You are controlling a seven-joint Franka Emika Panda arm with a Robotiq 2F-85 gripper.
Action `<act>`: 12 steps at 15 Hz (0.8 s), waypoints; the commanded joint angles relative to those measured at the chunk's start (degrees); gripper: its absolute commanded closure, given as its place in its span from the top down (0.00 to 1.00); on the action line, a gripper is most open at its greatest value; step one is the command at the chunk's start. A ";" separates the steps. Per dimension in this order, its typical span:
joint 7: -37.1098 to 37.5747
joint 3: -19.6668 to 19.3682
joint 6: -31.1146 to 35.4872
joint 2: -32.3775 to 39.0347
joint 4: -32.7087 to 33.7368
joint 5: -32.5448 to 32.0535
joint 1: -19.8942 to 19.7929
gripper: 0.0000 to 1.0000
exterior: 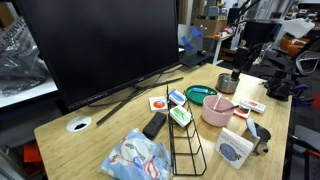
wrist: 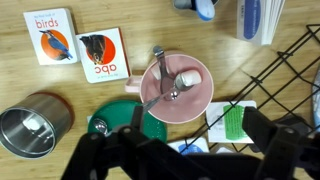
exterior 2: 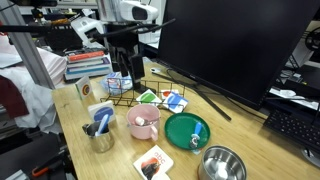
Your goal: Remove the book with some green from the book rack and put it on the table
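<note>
1. In the wrist view the gripper comes in from the bottom edge. Its two dark fingers stand wide apart with nothing between them, so the jaws are open.
2. In an exterior view the gripper hangs above the table, over the end of the book rack, and touches nothing.
3. The book with some green shows in the wrist view as a white cover with a bright green patch. It sits behind the black wires of the book rack, just beside the pink bowl.
4. In an exterior view the book with some green sits near the middle of the book rack. Whether it stands fully upright or leans cannot be told.
5. The pink bowl holds a metal spoon and a small white object.
6. A green plate lies partly under the bowl's edge in the wrist view, and a metal cup stands near it.
7. Two small booklets lie flat on the wood beyond the bowl, side by side: one titled "birds" and one marked "abc".
8. In an exterior view a white card with a blue oval stands beside the rack, a crumpled plastic bag lies on the rack's other side, and a black remote lies near the round white grommet.
</note>
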 commanded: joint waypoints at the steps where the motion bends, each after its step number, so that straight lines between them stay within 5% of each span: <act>1: 1.98 0.28 1.33 1.66 0.19 -0.66 -0.45 1.00; 12: 3.99 0.26 2.78 3.05 0.24 0.59 -0.34 1.00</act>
